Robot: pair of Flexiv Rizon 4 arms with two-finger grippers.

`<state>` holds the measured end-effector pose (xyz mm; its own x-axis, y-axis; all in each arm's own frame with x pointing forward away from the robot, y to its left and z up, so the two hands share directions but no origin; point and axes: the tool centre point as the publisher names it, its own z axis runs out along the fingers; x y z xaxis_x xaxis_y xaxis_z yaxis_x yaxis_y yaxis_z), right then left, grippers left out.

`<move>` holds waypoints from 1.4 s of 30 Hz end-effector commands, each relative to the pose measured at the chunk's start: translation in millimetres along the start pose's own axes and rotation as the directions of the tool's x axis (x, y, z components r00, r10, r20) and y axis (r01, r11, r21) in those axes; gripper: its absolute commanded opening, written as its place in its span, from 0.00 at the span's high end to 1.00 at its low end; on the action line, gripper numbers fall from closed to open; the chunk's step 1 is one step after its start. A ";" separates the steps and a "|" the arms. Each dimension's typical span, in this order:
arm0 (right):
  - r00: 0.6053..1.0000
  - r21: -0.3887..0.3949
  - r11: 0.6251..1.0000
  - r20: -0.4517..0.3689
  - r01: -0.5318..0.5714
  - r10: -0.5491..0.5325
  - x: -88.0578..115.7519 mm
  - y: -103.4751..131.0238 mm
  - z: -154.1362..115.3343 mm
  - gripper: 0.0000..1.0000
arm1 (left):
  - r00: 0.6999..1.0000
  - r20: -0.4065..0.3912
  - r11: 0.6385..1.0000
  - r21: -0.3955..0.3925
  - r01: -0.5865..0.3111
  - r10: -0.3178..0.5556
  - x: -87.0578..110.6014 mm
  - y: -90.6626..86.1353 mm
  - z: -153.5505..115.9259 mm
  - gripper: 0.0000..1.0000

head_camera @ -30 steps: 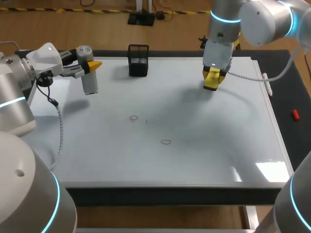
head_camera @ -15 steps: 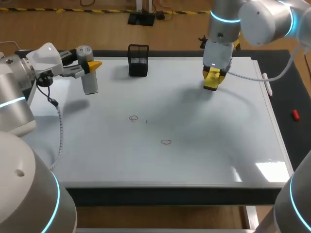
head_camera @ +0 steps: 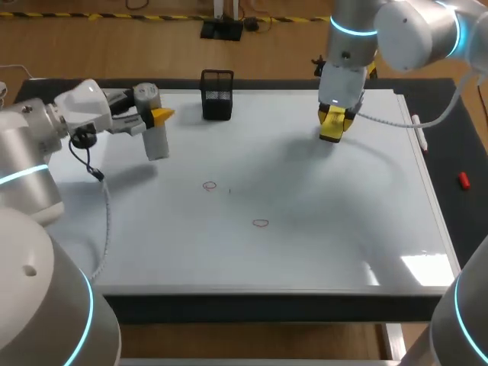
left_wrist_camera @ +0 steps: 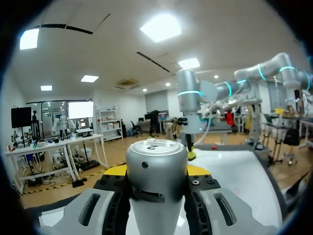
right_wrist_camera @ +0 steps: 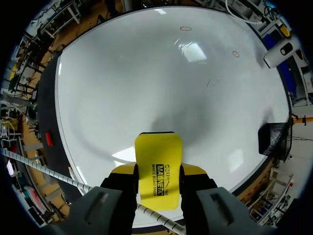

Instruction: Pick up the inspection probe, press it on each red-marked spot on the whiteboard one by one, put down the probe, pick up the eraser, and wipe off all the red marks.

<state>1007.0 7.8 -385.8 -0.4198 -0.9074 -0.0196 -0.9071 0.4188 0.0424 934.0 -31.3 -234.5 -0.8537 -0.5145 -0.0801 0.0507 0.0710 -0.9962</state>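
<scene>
Over the far left part of the whiteboard (head_camera: 305, 252), my left gripper (head_camera: 152, 117) pinches the probe (head_camera: 158, 141), a grey cylinder held upright, its lower end pointing down at the board and its shadow falling apart from it on the white surface. From the left wrist, the probe (left_wrist_camera: 156, 191) fills the space between the fingers of my left gripper (left_wrist_camera: 156, 171), with both yellow tips pressed to its sides. A black mesh basket (head_camera: 216, 94) stands at the far edge of the board, just beside the probe.

My right gripper (head_camera: 332, 122) hangs over the far right part of the board, clamped on the yellow eraser (head_camera: 331, 133). The right wrist shows the eraser (right_wrist_camera: 158, 152) flat between both fingers of that gripper (right_wrist_camera: 158, 171), above bare white board.

One red mark (head_camera: 210, 185) lies near the middle of the board, and a second red mark (head_camera: 260, 223) lies nearer to me. Both are well apart from either tool.
</scene>
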 end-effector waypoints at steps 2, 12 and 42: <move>1.000 0.001 1.000 -0.003 0.002 -0.002 0.3 -0.9 -1.0 1.00 | 1.000 -0.004 1.000 0.006 -0.008 0.008 35.8 -0.8 -0.7 1.00; 1.000 0.001 1.000 -0.003 0.002 -0.002 0.3 -0.9 -1.0 1.00 | 0.998 -0.054 1.000 0.025 0.015 -0.014 84.2 3.8 19.2 1.00; 1.000 0.001 1.000 -0.003 0.002 -0.002 0.3 -0.9 -1.0 1.00 | 0.992 -0.121 0.998 0.039 0.039 -0.034 97.1 26.9 63.8 1.00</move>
<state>1007.0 7.9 -385.9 -0.4200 -0.9073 -0.0198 -0.9070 0.4189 0.0423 882.8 -129.2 -269.9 -0.9122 -0.4077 -0.0404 0.0363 0.0177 -0.9992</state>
